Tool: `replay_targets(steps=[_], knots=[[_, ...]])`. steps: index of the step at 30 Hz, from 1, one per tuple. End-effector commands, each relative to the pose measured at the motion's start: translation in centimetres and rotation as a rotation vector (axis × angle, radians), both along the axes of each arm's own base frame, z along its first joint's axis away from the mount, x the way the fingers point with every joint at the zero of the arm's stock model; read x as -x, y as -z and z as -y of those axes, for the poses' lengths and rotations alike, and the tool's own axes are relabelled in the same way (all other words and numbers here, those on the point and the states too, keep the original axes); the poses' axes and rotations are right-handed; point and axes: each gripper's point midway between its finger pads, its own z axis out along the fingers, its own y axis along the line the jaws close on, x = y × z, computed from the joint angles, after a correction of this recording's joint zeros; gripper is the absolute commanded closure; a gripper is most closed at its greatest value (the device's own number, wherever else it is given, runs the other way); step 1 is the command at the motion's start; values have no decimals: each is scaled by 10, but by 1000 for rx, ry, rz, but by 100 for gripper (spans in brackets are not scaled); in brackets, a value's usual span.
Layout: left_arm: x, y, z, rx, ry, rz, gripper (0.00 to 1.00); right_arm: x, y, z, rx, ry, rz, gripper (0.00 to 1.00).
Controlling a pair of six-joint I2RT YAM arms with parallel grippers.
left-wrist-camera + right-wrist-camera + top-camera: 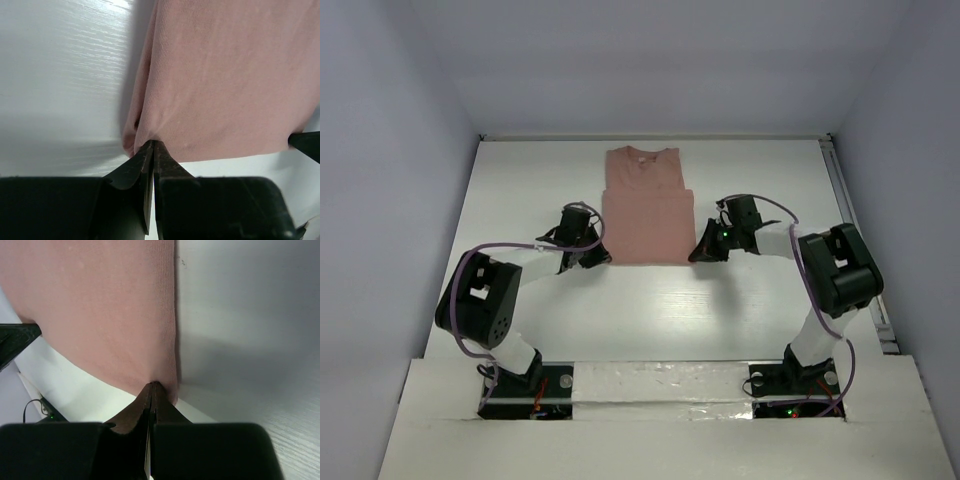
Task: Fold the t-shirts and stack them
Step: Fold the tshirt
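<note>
White table, faintly wood-grained, boxed in by pale walls; both of my arms are bolted at its near edge.

Item 1: t-shirt, dusty pink.
- It lies flat in the middle of the table's far half, with the collar toward the back wall.
- The outline is a tall rectangle with no sleeves sticking out.
- The near half is slightly wider than the far half, and a faint line crosses where they meet (I cannot tell which layer is on top).

Item 2: left gripper.
- It sits low at the shirt's near left corner.
- My left wrist camera shows the gripper with its two dark fingers pressed together on the hem.
- The shirt gathers into a small pleat at the tips, and its edge rolls over beside them.

Item 3: right gripper.
- It sits at the near right corner, level with the left one.
- My right wrist camera shows the gripper pinched tight on the shirt, right at the corner.
- The side hem runs straight away from the tips.
</note>
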Motion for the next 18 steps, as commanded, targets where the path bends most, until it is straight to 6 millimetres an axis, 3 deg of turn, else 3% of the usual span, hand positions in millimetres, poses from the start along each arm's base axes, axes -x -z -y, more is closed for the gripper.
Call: replay_targets(steps=[1,5,6,8,9,13,18], knots=[[11,9,-16,-37,-22,-43,100,5,10,17,105,31,5,100],[16,-19,-15,-8,-5,12,100,4,-15,17,105,12,57,100],[14,-33,-14,4,-3,56,93,1,-23,17,103,11,73,100],[19,-37,-20,-19,-10,51,83,3,-36,17,96,8,93,90],[20,-40,-23,-28,-13,64,71,4,-38,18,96,13,98,74],[29,-16,-25,-50,-7,-17,65,13,-26,19,90,23,60,50],[20,-1,-21,-52,-17,-39,65,20,-7,14,52,41,5,45]])
